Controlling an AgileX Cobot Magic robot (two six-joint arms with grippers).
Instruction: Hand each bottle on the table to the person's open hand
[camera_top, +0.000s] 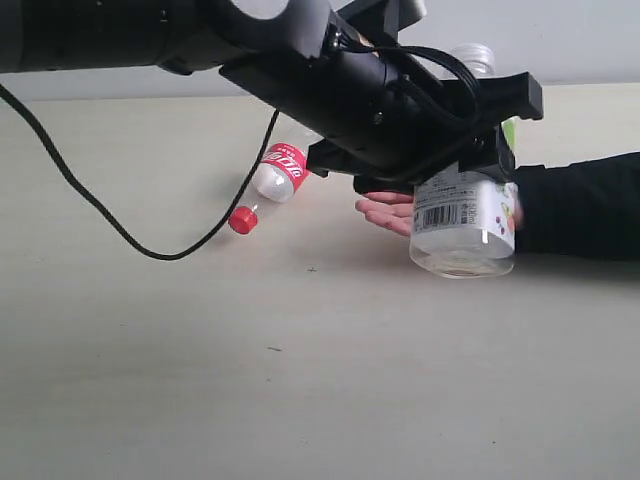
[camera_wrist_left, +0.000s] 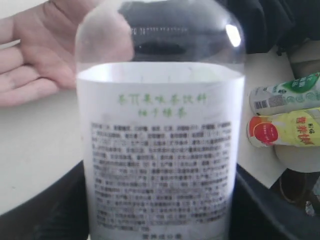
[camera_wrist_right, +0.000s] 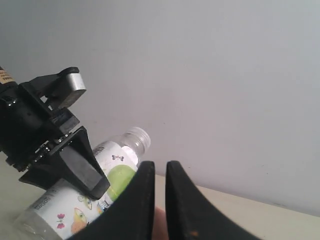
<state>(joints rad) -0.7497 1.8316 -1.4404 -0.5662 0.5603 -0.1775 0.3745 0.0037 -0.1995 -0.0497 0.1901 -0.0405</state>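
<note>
Held clear of the table (camera_top: 300, 380): 1 clear white-labelled bottle (camera_top: 462, 225), clamped across its labelled waist by the left gripper (camera_top: 470, 150). Looks empty, so likely light, thin-walled and slick; best squeezed gently on the label. Hanging just beside the person's open hand (camera_top: 385, 212); cannot tell whether touching. Pressed together on nothing: the right gripper (camera_wrist_right: 160, 200). Farther back, lying flat: 1 red-labelled bottle (camera_top: 275, 170).

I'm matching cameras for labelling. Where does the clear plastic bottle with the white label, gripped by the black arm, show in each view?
Exterior view: clear white-labelled plastic bottle right of centre.
Left wrist view: fills the middle.
Right wrist view: slanting in a corner, cap toward the grey wall.
Shared landmark: the person's open hand, beside it in the exterior and left wrist views.
</note>
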